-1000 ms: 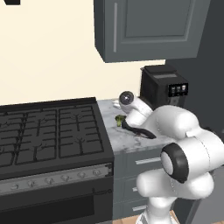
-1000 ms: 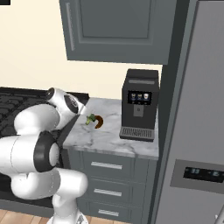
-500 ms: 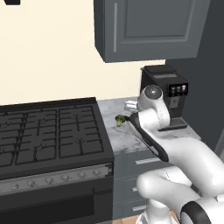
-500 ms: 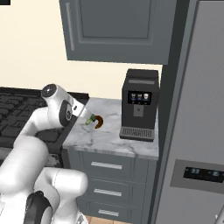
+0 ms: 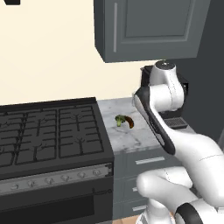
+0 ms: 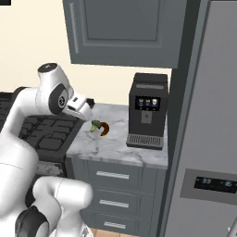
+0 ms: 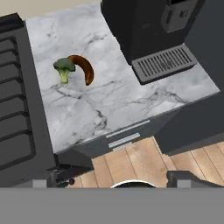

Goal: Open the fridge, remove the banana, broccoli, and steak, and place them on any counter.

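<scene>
Two items on my counter (image 7: 113,105), upper left of hand view: broccoli (image 7: 64,68) touching a curved brown piece (image 7: 84,69) (banana, I think). Coffee machine (image 6: 147,110) sits right of them, fridge (image 6: 208,139) at right base view's right edge. Gripper (image 6: 85,107) above the counter; can't tell if spread.

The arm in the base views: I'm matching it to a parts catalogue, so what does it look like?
The arm is glossy white, built of rounded, tube-like links with dark grey bands and caps at the joints. No cables show. Its pincer is a small blocky white piece with dark tips; whether it is open or shut cannot be told.
</scene>
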